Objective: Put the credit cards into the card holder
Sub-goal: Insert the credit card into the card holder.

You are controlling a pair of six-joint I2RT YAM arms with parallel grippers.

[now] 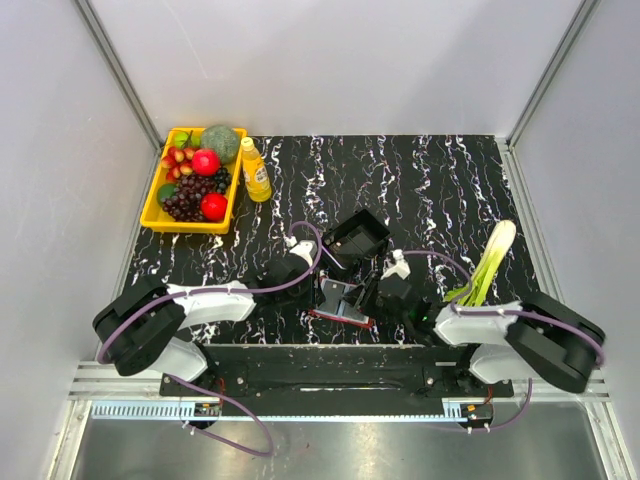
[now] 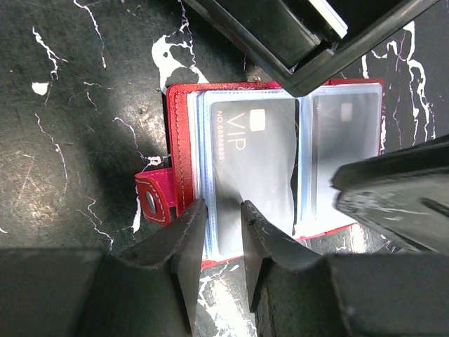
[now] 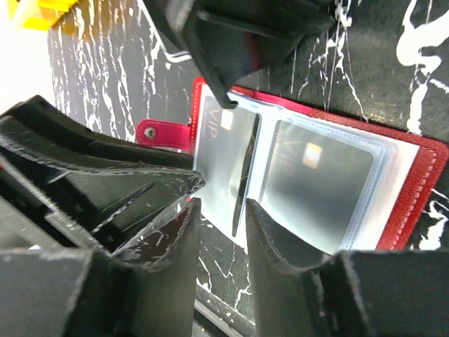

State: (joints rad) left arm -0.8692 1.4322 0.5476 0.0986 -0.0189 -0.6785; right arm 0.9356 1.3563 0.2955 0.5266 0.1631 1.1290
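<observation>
The dark red card holder (image 1: 330,312) lies open between the two arms. In the left wrist view it (image 2: 181,147) shows a grey "VIP" credit card (image 2: 245,161) in its left sleeve and a second card (image 2: 347,133) in its right sleeve. My left gripper (image 2: 223,219) hovers over the VIP card's near edge, jaws narrowly apart and holding nothing. In the right wrist view a thin sleeve leaf (image 3: 242,179) stands on edge at the holder's (image 3: 414,189) fold. My right gripper (image 3: 223,210) is open just in front of the leaf, with the left gripper's fingers (image 3: 133,186) close beside it.
A black box-like tray (image 1: 357,235) stands just behind the holder and overhangs it in both wrist views (image 2: 280,35) (image 3: 238,35). A yellow basket (image 1: 152,215) of fruit and a yellow bottle (image 1: 256,170) are at the back left. A leek (image 1: 492,262) lies on the right.
</observation>
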